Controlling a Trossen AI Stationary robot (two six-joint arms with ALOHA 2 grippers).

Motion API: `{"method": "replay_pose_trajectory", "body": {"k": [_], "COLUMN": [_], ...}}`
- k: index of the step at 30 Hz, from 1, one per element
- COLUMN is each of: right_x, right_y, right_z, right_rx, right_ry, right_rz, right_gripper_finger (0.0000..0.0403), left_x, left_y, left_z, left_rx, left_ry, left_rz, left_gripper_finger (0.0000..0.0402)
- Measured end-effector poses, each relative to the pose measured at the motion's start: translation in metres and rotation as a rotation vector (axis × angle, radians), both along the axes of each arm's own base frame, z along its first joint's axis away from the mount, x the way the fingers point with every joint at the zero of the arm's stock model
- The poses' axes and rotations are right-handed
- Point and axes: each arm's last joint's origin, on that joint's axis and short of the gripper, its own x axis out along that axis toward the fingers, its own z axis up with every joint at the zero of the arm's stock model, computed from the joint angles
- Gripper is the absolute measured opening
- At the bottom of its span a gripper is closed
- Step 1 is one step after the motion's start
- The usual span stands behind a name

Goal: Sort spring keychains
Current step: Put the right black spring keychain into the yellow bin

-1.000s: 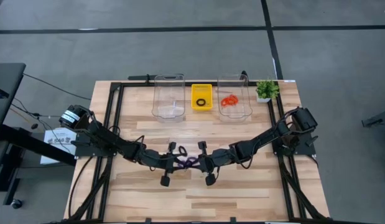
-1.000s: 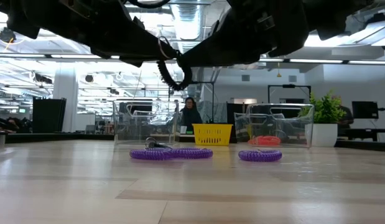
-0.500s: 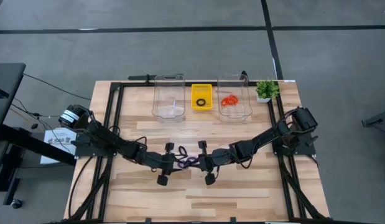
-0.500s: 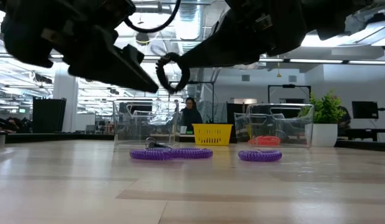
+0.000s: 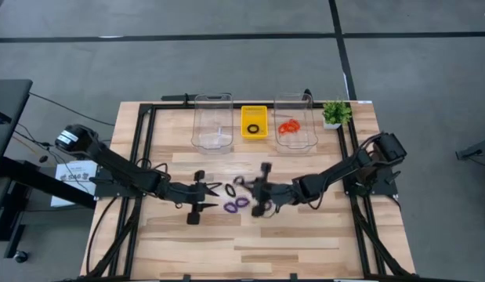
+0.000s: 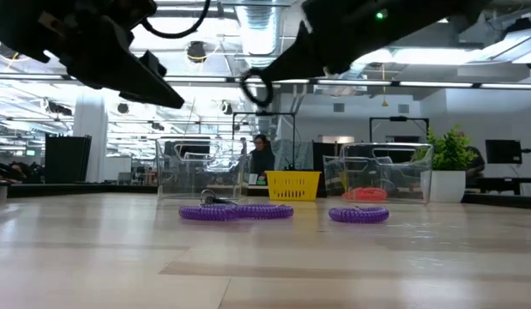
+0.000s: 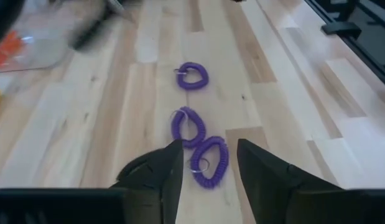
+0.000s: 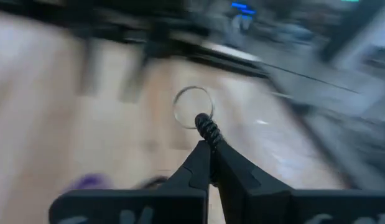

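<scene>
Three purple spring keychains (image 7: 198, 140) lie as coiled loops on the table (image 5: 305, 235), near the left end effector (image 7: 204, 165), whose fingers are partly open. The right end effector (image 8: 208, 140) pinches a black spring keychain (image 8: 206, 127) aloft. Beyond, the yellow tray (image 5: 254, 123) holds a black coil, the right clear bin (image 5: 295, 125) orange-red ones.

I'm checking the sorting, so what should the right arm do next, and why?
Probably carry the black keychain toward the yellow tray: the right gripper has its fingers shut on it, and the tray already holds a black one.
</scene>
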Motion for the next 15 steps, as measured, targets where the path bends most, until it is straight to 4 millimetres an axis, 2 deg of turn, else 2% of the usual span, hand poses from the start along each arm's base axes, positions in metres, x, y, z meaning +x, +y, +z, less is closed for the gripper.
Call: {"method": "replay_pose_trajectory", "body": {"k": [3, 7, 11, 15], "right_x": [-0.002, 0.000, 0.002, -0.001], "right_y": [-0.020, -0.060, -0.112, -0.161], "right_z": [0.014, 0.031, 0.030, 0.027], "right_rx": [-0.033, -0.007, 0.080, 0.230], "right_ry": [-0.029, -0.105, -0.131, -0.108], "right_rz": [-0.141, -0.294, -0.443, -0.515], "right_gripper_finger": [0.0005, 0.0011, 0.0016, 0.0019], "left_x": [-0.006, -0.009, -0.009, -0.009], "left_y": [0.004, 0.005, 0.006, 0.006], "left_z": [0.001, 0.000, 0.001, 0.001], "left_rx": [-0.005, -0.011, -0.015, -0.018], "left_ry": [-0.021, -0.042, -0.055, -0.060], "left_rz": [0.022, 0.029, 0.033, 0.033], "left_gripper_finger": [0.0148, 0.0149, 0.0149, 0.0150]}}
